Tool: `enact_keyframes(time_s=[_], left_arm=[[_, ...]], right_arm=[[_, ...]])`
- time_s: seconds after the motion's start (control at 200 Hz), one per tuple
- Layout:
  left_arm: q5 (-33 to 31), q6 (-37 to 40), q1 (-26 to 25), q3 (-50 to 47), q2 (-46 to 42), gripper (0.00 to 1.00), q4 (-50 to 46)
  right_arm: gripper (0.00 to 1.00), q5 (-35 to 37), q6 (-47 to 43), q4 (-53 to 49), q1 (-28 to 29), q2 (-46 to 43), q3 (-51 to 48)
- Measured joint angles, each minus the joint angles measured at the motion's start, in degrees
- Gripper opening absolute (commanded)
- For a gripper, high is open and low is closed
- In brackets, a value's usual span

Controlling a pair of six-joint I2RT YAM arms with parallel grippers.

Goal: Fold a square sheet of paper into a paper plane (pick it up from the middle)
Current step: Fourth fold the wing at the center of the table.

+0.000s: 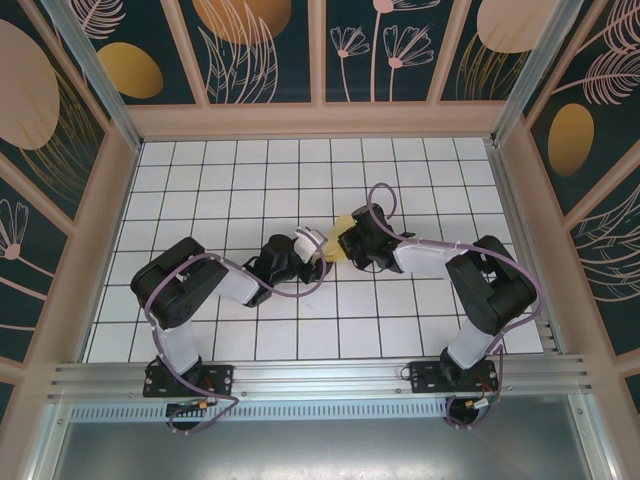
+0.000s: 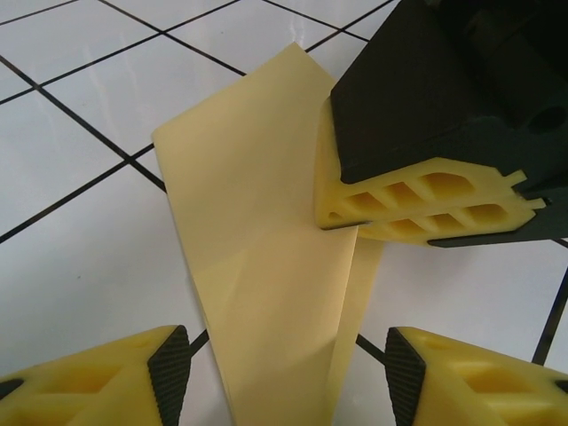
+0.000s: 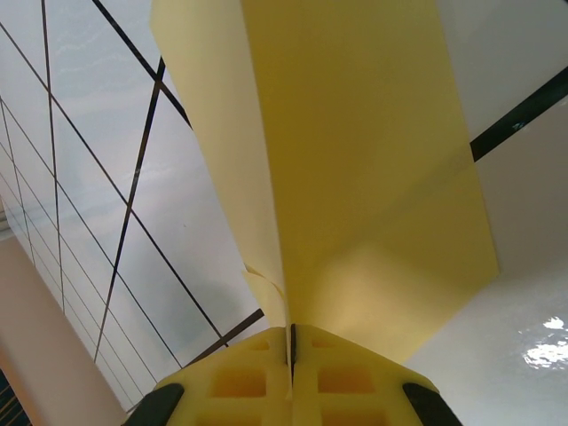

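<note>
At the near edge, a ribbed aluminium rail point(image 1: 320, 378) carries the bases of two jointed black-and-white arms. The left arm point(image 1: 190, 290) and the right arm point(image 1: 485, 285) each rise to a bent elbow, then reach inward and low. They meet over the middle of a glossy white surface point(image 1: 250, 170) ruled into square tiles by thin black lines.

Between them is the yellow paper point(image 2: 257, 231). It is thin, matte and pale, folded into a long wedge with overlapping layers and a sharp crease along its length. It is held at the centre of the surface; it does not rest flat on the tiles.

The left hand point(image 2: 286, 382) has blocky yellow plastic fingers point(image 2: 106, 382) with honeycomb cut-outs and black rubber pads. They stand spread on either side of the wedge's narrow end, with a gap on each side.

The right hand point(image 3: 291, 355), of the same build under a black housing, has its fingers pressed together. They pinch a folded edge of the paper, which fans away from the pinch.

Beyond the tiles stand dark teal wall panels point(image 1: 260, 50) in pale wood-toned frames, printed with cream leaves and gold ovals.
</note>
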Motion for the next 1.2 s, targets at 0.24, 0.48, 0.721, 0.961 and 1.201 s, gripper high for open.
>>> enact_keyframes(time_s=[0.24,0.48,0.721,0.961,1.201], left_arm=[[0.0,1.2,-0.9,2.7,2.1,0.52,0.0],[0.0,1.2,-0.9,3.5,4.3,0.47,0.0],[0.0,0.7,-0.9,3.9,4.9,0.35,0.1],[0.0,-2.1,-0.9,3.9,5.5,0.21,1.6],[0.0,-6.1,-0.9,3.9,6.2,0.16,2.2]], right_arm=[[0.00,-0.5,0.0,0.0,0.0,0.0,0.0],[0.00,-1.7,0.0,0.0,0.0,0.0,0.0],[0.03,-3.4,0.0,0.4,-0.2,0.0,0.0],[0.18,-4.9,-0.2,1.9,-1.4,0.0,0.0],[0.41,-4.9,-5.0,1.6,-3.6,-2.8,-1.2]])
